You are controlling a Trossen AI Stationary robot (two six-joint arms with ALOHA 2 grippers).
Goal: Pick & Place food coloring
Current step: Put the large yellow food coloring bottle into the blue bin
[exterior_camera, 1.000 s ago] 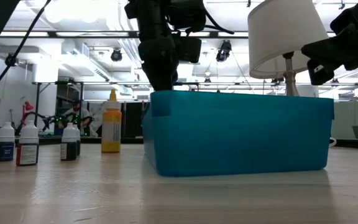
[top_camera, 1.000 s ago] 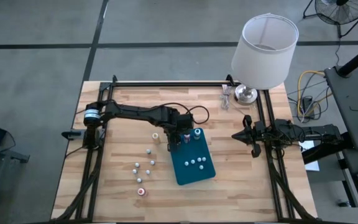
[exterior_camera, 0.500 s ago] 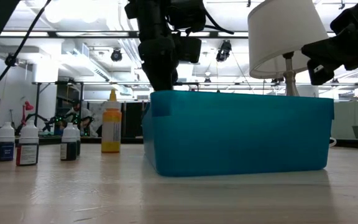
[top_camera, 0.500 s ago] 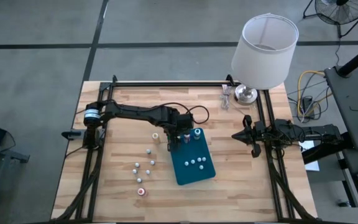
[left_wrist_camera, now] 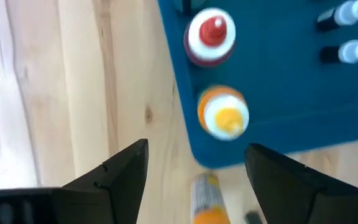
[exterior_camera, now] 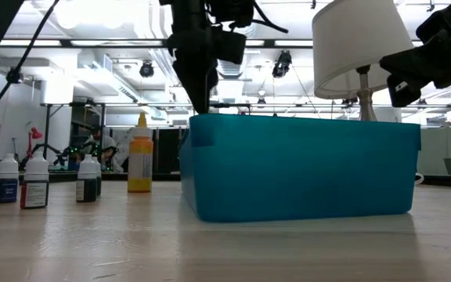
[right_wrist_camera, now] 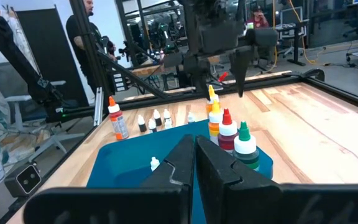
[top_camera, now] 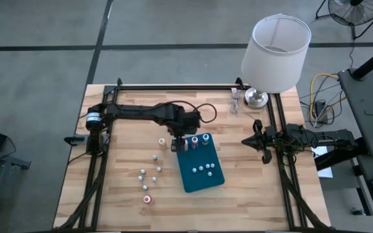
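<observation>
High view: a wooden table (top_camera: pixel 122 129) carries a teal tray (top_camera: pixel 199 165), a white-shaded lamp (top_camera: pixel 275 45) at its far right corner, and the food coloring bottles.

Inside the tray, three taller bottles stand in a row at the end nearest the left arm: an orange-topped bottle (left_wrist_camera: pixel 223 113), a red-topped bottle (left_wrist_camera: pixel 211 35) beside it, and a green-topped bottle (right_wrist_camera: pixel 245 146) at the corner. Four small white-capped bottles (top_camera: pixel 203 169) stand in a row across the middle of the tray.

On the bare table beside the tray stand eight more bottles: one orange-topped bottle (top_camera: pixel 162 141) next to the tray's end, six small whitish-grey ones (top_camera: pixel 149 168) scattered below it, and one red-capped bottle (top_camera: pixel 147 199) nearest the front edge.

The left gripper (left_wrist_camera: pixel 194 163) hangs above the tray's end, over the wood just outside its rim, fingers spread and holding nothing; the orange-topped bottle in the tray lies just ahead of them.

The right gripper (right_wrist_camera: pixel 194 157) waits at the table's right edge, fingers pressed together and empty, pointing toward the tray.
</observation>
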